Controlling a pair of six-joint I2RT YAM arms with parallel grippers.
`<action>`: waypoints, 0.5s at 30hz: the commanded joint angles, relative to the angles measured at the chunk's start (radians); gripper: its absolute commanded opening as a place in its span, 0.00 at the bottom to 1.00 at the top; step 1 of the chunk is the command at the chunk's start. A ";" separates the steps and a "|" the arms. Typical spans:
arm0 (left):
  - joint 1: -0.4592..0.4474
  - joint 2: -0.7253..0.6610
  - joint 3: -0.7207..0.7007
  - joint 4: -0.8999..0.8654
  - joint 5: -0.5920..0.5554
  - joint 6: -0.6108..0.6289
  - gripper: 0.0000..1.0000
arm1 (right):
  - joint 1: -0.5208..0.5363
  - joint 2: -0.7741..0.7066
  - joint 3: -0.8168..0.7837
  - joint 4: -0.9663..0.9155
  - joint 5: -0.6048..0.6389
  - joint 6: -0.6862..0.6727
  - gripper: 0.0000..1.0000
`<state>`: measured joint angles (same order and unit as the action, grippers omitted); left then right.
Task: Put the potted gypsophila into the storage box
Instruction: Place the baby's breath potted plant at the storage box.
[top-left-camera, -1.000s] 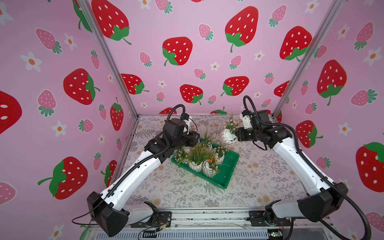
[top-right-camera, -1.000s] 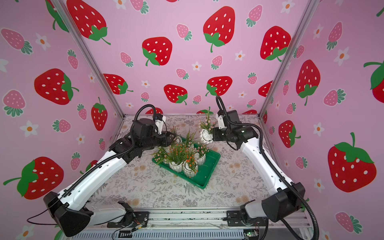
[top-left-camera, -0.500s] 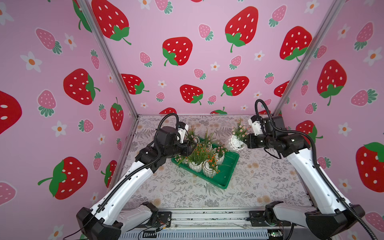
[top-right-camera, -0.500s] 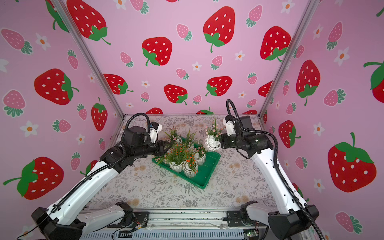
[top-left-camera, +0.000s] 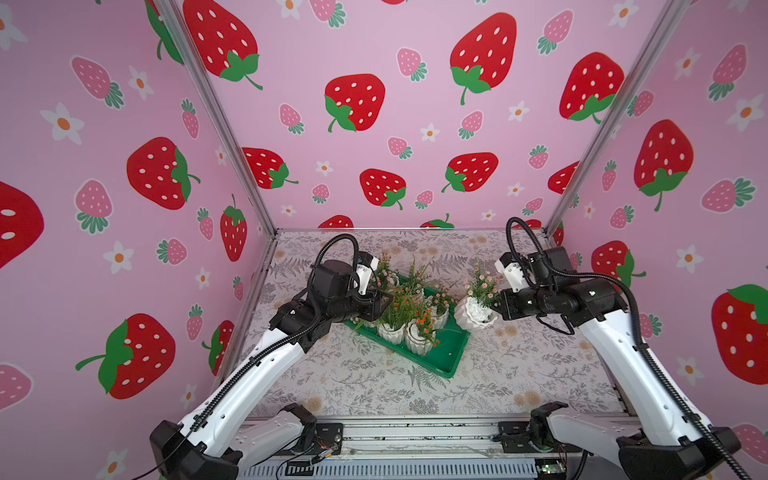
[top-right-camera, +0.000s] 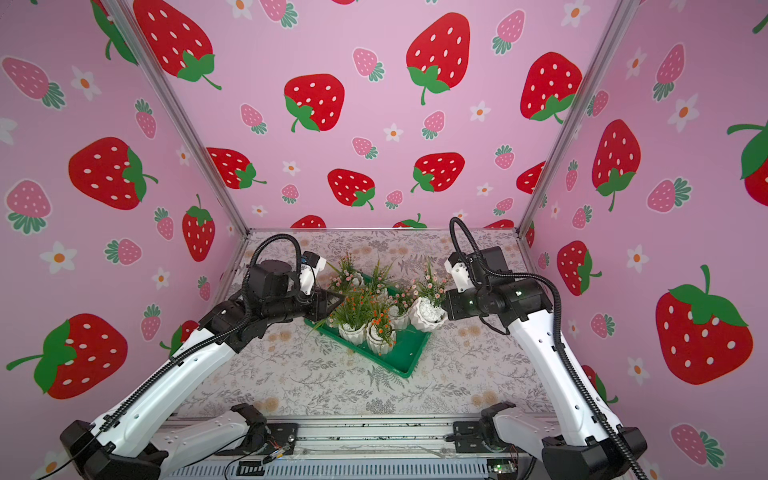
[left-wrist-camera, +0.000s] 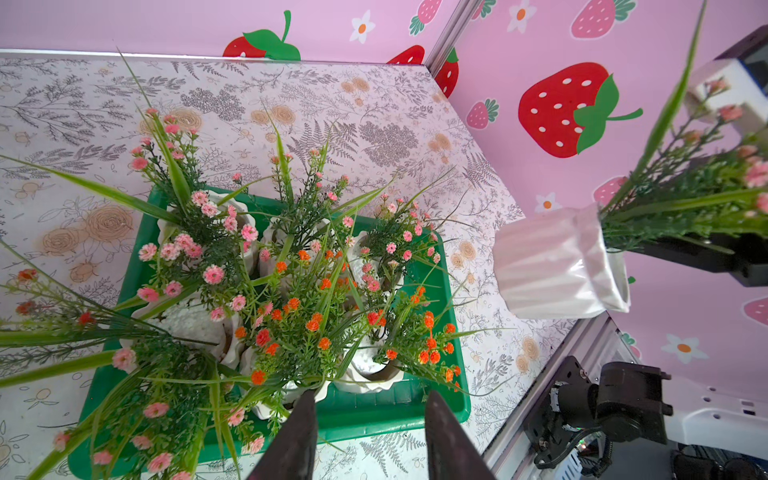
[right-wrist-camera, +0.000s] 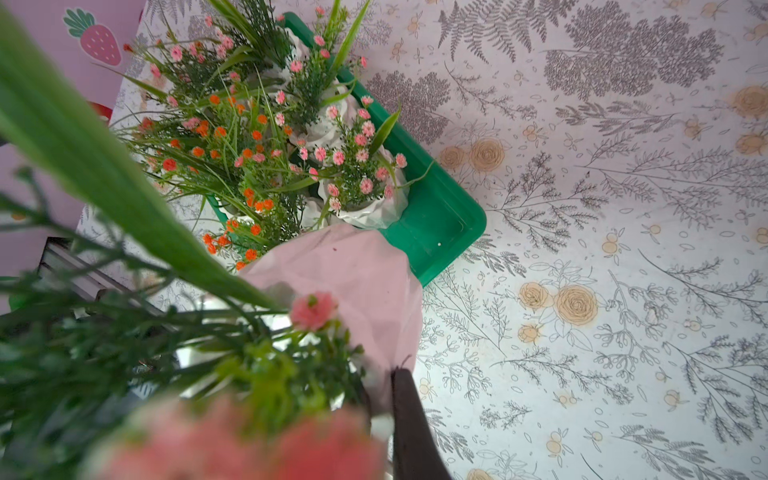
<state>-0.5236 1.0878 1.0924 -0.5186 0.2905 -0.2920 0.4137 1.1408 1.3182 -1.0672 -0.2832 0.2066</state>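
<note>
Right claw (top-left-camera: 498, 309) clenched on rim of seventh pot (top-left-camera: 473, 316); pot tilted, mouth leaning back toward claw, just beside storage box (top-left-camera: 448, 370) right wall. Bare box floor lies just past pot (near-end corner free). Six pots (top-left-camera: 405, 322) inside. Left claw (left-wrist-camera: 369, 406) released, empty, opposite side.

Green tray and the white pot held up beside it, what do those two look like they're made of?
Green tray: likely moulded plastic; uniform colour, smooth soft sheen, rounded corners and rim. White pot: ribbed with bright glossy highlights, so glazed ceramic or hard shiny plastic; the look alone doesn't settle which.
</note>
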 joint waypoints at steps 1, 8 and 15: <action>0.004 0.000 0.029 -0.045 0.024 -0.010 0.45 | -0.004 -0.028 -0.012 -0.029 -0.022 -0.032 0.00; 0.005 -0.030 0.030 -0.099 0.042 0.020 0.45 | -0.001 -0.007 -0.069 0.010 -0.043 -0.021 0.00; 0.014 -0.033 0.011 -0.111 0.051 0.045 0.45 | 0.038 0.033 -0.092 0.036 0.023 -0.016 0.00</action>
<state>-0.5186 1.0588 1.0927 -0.6033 0.3214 -0.2726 0.4377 1.1683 1.2312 -1.0748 -0.2600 0.1997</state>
